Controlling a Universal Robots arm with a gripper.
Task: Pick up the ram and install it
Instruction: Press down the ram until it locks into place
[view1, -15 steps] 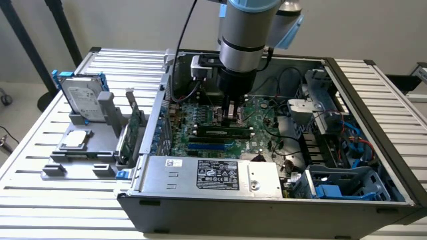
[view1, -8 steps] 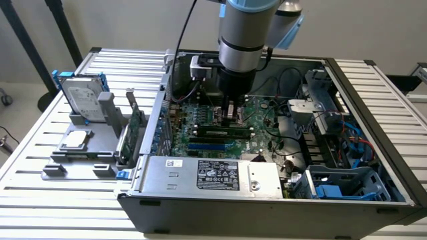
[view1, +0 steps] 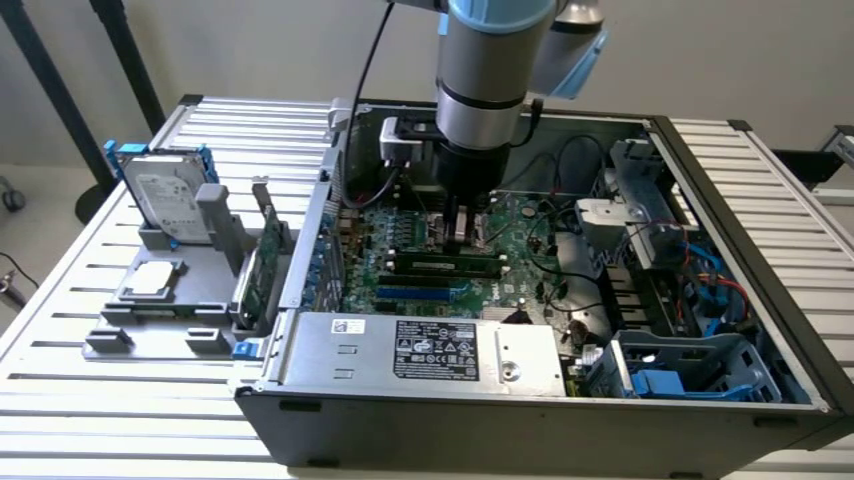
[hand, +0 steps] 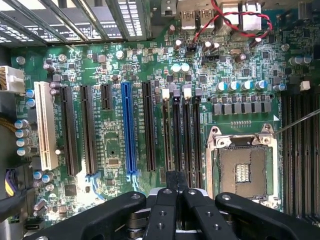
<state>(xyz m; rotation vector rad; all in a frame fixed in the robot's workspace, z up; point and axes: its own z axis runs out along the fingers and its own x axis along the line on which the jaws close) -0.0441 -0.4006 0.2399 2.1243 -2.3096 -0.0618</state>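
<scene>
The arm's black end effector (hand: 176, 192) is closed with nothing between its fingers, hovering low inside the open grey computer case (view1: 534, 420) above the green motherboard (hand: 110, 145), likely to press downward. The ram, a long thin green stick with black chips (view1: 447, 266), lies along a motherboard slot just below it, seemingly seated.

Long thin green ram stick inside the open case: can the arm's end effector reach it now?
Probably yes: the shut end effector hangs right beside the long green ram stick, and nothing crosses between them.
</scene>
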